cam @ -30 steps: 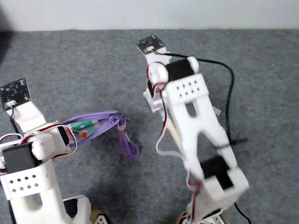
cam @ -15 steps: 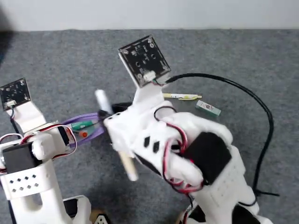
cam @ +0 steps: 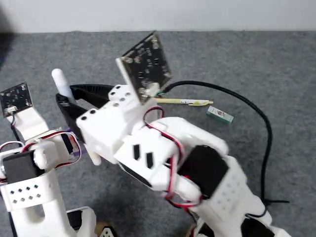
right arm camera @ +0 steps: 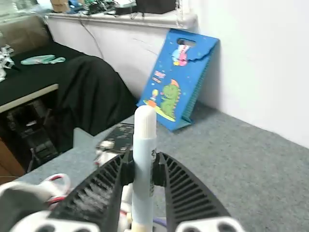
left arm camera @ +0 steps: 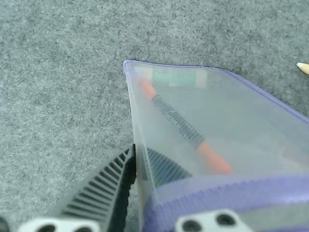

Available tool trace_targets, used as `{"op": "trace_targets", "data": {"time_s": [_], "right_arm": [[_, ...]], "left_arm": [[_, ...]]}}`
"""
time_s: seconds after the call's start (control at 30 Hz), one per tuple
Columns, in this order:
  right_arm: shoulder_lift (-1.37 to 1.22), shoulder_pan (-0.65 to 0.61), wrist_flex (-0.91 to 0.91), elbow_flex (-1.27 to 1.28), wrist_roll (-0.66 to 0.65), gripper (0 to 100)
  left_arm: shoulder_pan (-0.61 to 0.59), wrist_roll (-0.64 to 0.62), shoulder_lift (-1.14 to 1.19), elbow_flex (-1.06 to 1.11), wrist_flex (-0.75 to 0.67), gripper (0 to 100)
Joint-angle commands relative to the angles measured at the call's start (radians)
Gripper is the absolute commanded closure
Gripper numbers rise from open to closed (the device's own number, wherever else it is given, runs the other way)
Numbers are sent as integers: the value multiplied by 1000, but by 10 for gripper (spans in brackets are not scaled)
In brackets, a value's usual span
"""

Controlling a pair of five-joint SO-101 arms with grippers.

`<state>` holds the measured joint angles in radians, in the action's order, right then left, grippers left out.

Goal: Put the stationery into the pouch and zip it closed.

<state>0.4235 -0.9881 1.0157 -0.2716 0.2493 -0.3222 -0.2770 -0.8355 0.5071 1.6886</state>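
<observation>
Swinging farther toward the left arm since half a second ago, the right pincer [cam: 66, 97] now hangs above it, pinching a white stick [cam: 60, 80] at its middle. Just below it the left pincer [left arm camera: 136, 162] is pressed onto the rim of the pouch [left arm camera: 212, 121], which holds an orange pen [left arm camera: 181, 128]. Well apart from the right pincer, beyond its arm, a yellow pen [cam: 190, 102] and an eraser [cam: 219, 115] lie on the bench [cam: 276, 64].
</observation>
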Motion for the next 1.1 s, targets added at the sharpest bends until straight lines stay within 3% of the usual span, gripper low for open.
{"op": "trace_targets", "data": {"time_s": [0.0,0.37,0.5,0.7,0.8,1.0,1.07], "right_arm": [[35,53,-124,84,-14,991],[134,56,-650,534,-189,991],[159,56,-745,646,-227,991],[289,56,-743,868,-344,987],[392,56,-642,953,-405,976],[504,56,-401,965,-411,787],[521,70,-363,953,-408,777]], "left_arm": [[0,-12,14,2,-15,987],[0,-12,14,2,-15,987],[0,-12,14,2,-15,987],[0,-12,14,2,-15,987],[0,-12,14,2,-15,987],[0,-12,14,2,-15,987],[0,-12,15,2,-15,987]]}}
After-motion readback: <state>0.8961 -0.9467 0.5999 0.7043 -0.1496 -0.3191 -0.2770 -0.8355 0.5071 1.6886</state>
